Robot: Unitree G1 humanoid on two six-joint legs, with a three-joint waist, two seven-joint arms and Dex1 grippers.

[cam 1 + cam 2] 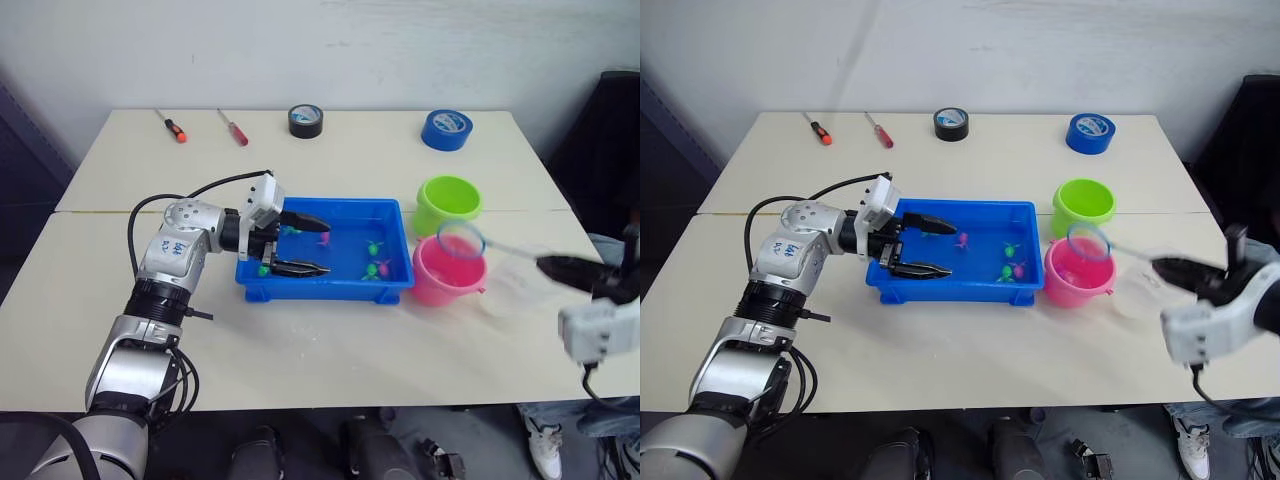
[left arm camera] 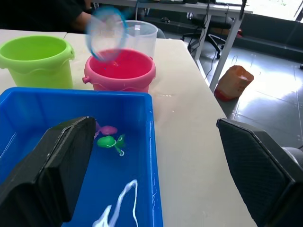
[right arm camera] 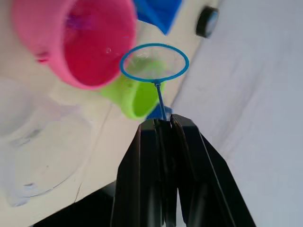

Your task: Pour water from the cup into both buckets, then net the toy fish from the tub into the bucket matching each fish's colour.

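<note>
**Net held over pink bucket**

We see the right gripper (image 3: 163, 124) clenched on the net's (image 1: 461, 240) handle, hoop above the pink bucket (image 1: 447, 272). Green bucket (image 1: 447, 205) sits just behind it, the cup (image 1: 517, 284) beside it on the right. Left gripper (image 1: 300, 246) is spread wide over the tub's (image 1: 325, 283) left end, grasping nothing. Several fish (image 1: 372, 268) lie in the tub.

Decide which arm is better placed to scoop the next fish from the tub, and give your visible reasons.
The right. Its gripper is shut on the net, held over the pink bucket beside the tub. The left gripper is open and empty, over the tub's left end.
</note>
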